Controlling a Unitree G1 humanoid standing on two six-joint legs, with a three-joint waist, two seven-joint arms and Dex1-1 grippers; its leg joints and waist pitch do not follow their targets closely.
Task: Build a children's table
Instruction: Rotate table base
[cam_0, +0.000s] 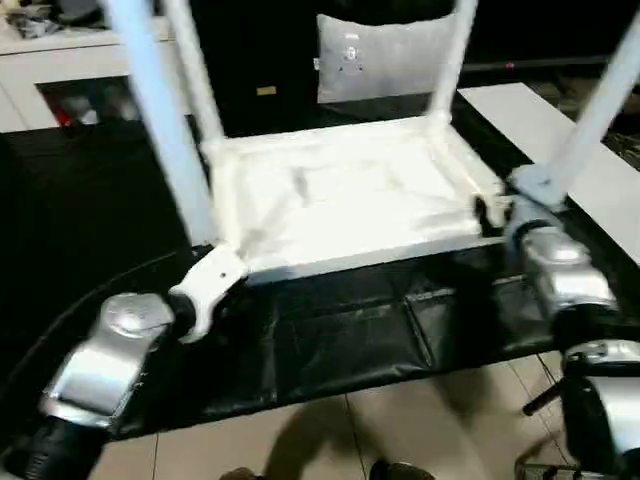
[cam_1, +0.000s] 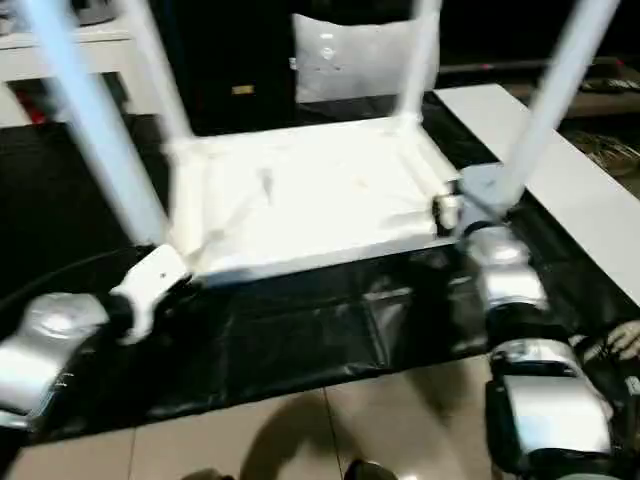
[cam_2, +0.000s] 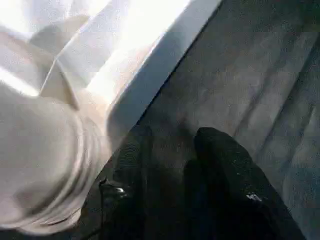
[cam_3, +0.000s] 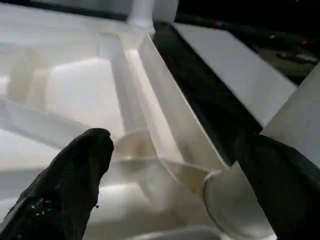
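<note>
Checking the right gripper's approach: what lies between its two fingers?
In the right wrist view, the right gripper's open fingers straddle the children's table at its near-right corner socket, where a leg stands.

White children's table (cam_0: 340, 195), ribbed underside; glossy black sheet (cam_0: 340, 335) beneath; beige tiled floor (cam_0: 420, 430); silver forearms, black tool fingers (cam_3: 65, 185).

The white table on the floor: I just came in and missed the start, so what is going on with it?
A humanoid robot is assembling a children's table, which lies upside down on a black mat with four legs standing up from its corners. The right claw is open, its fingers either side of the near right corner where a leg sits in its socket. The left claw hovers over the mat beside the near left corner, holding nothing.
</note>
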